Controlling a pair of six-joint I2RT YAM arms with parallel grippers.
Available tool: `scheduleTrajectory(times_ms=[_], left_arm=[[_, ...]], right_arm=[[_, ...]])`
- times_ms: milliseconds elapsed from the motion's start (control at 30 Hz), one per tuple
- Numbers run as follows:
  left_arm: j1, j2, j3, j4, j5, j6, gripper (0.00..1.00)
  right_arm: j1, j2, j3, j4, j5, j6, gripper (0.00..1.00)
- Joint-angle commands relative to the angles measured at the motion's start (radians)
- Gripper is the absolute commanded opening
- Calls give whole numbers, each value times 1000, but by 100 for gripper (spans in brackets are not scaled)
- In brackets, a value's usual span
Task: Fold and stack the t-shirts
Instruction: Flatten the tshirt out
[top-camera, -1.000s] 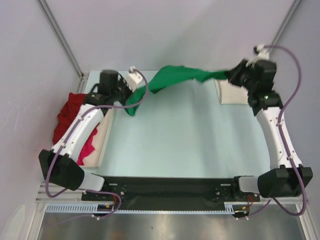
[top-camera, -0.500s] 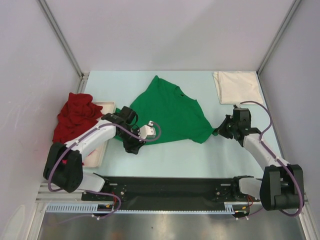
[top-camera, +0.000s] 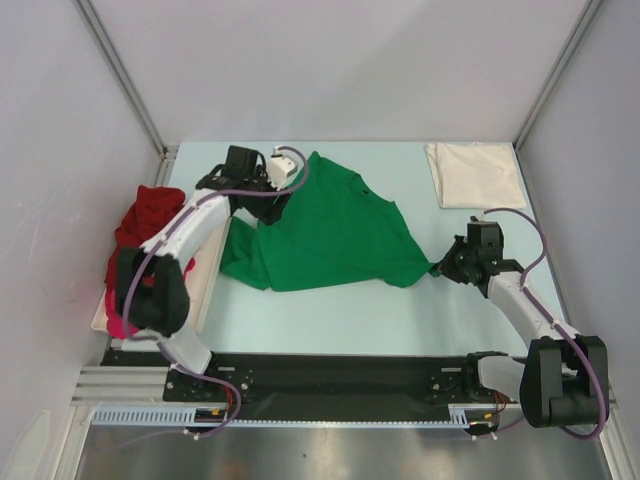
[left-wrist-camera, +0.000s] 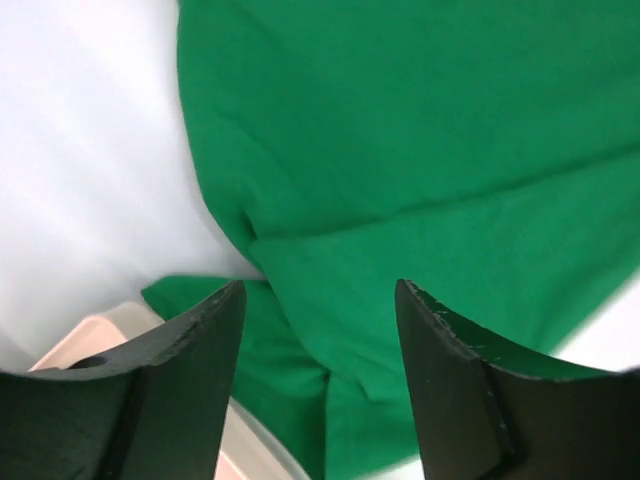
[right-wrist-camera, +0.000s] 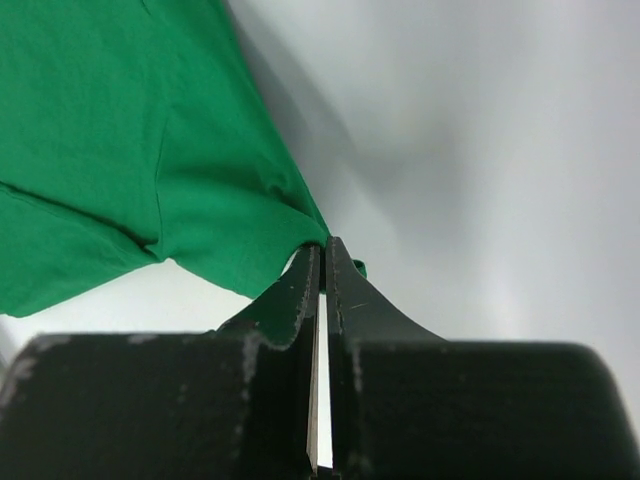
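- green t-shirt: spread out mid-table, a bit rumpled, left hem right by the tray
- right gripper: pinched tight on the shirt's right corner, low at the table
- left gripper: fingers wide apart, holding nothing, over the shirt's far-left part
- dark red t-shirt: heaped by the left wall at the tray's far end
- magenta t-shirt: in the tray, mostly hidden by the left arm
- cream-white t-shirt: folded flat in the far right corner, well apart from the rest

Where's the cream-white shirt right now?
In the top view, the cream-white shirt lies at the far right corner of the table, beyond the right gripper, apart from the green shirt.
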Motion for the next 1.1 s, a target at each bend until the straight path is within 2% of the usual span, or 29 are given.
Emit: scheduleTrajectory(times_ms=[0,100,200,333,467,567,600,667,700,933,1033,1067], left_arm=[[-2,156,101,4,-109,-115,68],[-1,277,181,-14,-158,-114,69],[1,349,217,-40,-181,-120,63],[4,320,172,-57,-121,-122,63],[8,253,48,-19,-141,-106,62],[17,216,-6,-4,-137,-97,49],[24,204,-10,-1,-135,-94,36],[31,197,-15,-8,-112,-91,19],[39,184,-16,-16,-106,-94,1],[42,27,-43,-36,-29,-82,0],[42,-88,-84,-39,7,-63,1],[42,-144,-113,-42,23,-51,0]], right_arm=[[-6,-11,1,3,29,1,0],[-6,-5,4,-5,34,-5,0],[-9,-3,4,-14,45,-14,0],[-10,-23,1,-28,55,-17,0],[-12,-37,3,-39,69,-26,0],[-13,-37,6,-39,71,-31,0],[-15,-36,4,-39,71,-31,0],[-19,-36,4,-45,69,-25,0],[-19,-37,3,-52,66,-25,0],[-12,-94,-10,-129,56,9,0],[4,-123,-23,-166,51,20,0],[7,-140,-25,-189,49,20,3]])
